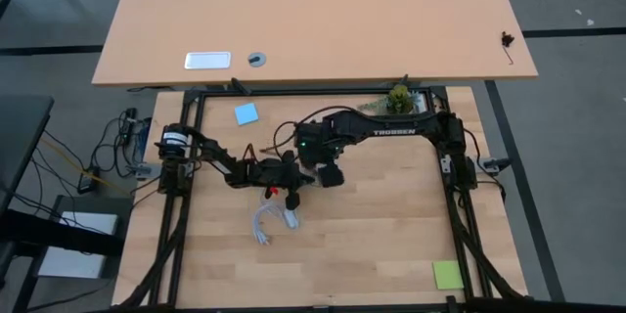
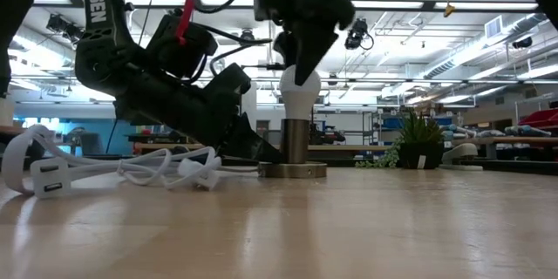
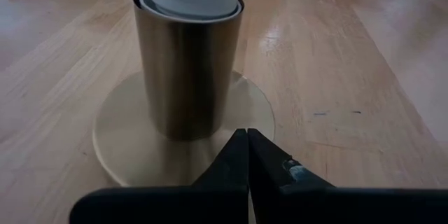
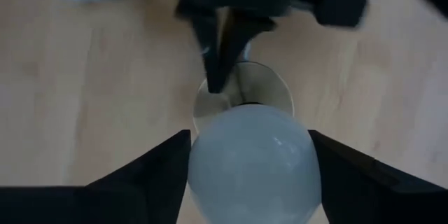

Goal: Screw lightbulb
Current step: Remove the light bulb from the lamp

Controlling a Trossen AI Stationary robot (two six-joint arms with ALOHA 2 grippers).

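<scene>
The white frosted lightbulb [image 2: 299,96] stands upright with its base in a brassy metal socket cylinder [image 2: 296,142], which rises from a round base disc [image 2: 292,171] on the wooden table. My right gripper [image 2: 301,63] comes down from above and holds the bulb [image 4: 252,150]. My left gripper [image 3: 247,143] is shut and lies low on the table's left side of the socket, with its tips on the disc [image 3: 133,147]. In the high view the right gripper [image 1: 330,176] hides the bulb and the socket. My left gripper presses its shut fingertips [image 3: 245,147] down on the top of the base disc's rim [image 3: 210,164], next to the cylinder. It comes in slanting down from the table's left side. The disc lies flat on the table. My right gripper pinches the bulb's round glass dome [image 4: 210,161] between its two fingers [image 4: 157,171], one on each side. The fingers point down from above. The bulb stands upright with its lower end inside the socket cylinder [image 3: 185,70].
The socket's white cord with its plug [image 2: 52,179] lies in loose loops on the table left of the socket and shows in the high view [image 1: 269,220]. A blue note [image 1: 245,113], a green note [image 1: 447,274] and a small plant [image 1: 401,98] sit near the table's edges.
</scene>
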